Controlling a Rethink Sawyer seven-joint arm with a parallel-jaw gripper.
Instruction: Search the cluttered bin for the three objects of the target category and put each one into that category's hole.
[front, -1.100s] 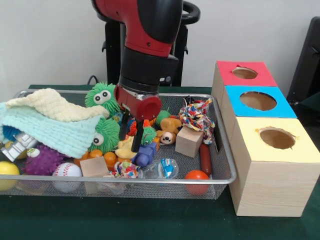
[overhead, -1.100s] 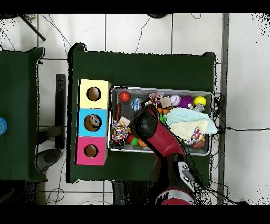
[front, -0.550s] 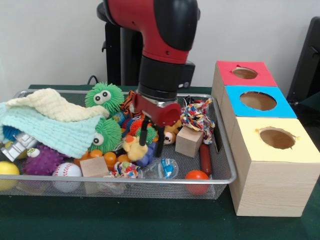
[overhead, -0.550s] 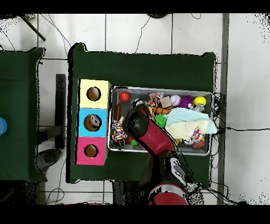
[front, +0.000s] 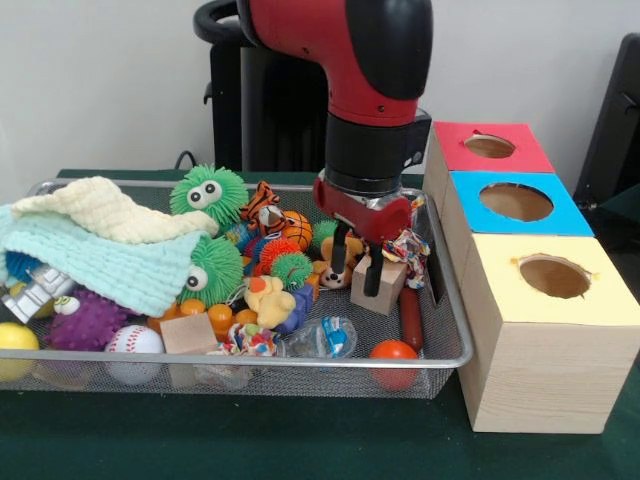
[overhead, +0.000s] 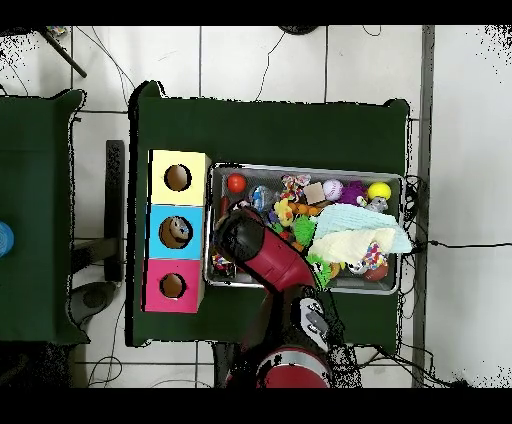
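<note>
The wire mesh bin (front: 300, 362) is full of toys and also shows in the overhead view (overhead: 300, 167). My gripper (front: 356, 266) hangs low over the bin's right end, fingers apart. The right finger (front: 373, 274) stands in front of a tilted wooden block (front: 392, 286); I cannot tell whether the fingers touch it. A knotted rope toy (front: 408, 246) lies just right of the gripper. Three boxes with holes stand to the right: red (front: 490, 147), blue (front: 515, 200), yellow (front: 553, 275). In the overhead view the red arm (overhead: 268, 255) hides the gripper.
In the bin lie green fuzzy toys (front: 208, 192), a tiger toy (front: 262, 205), a mint cloth (front: 90, 262), a purple spiky ball (front: 88, 320), a baseball (front: 133, 345), a second wooden block (front: 187, 333), a red ball (front: 392, 352) and a red cylinder (front: 410, 318).
</note>
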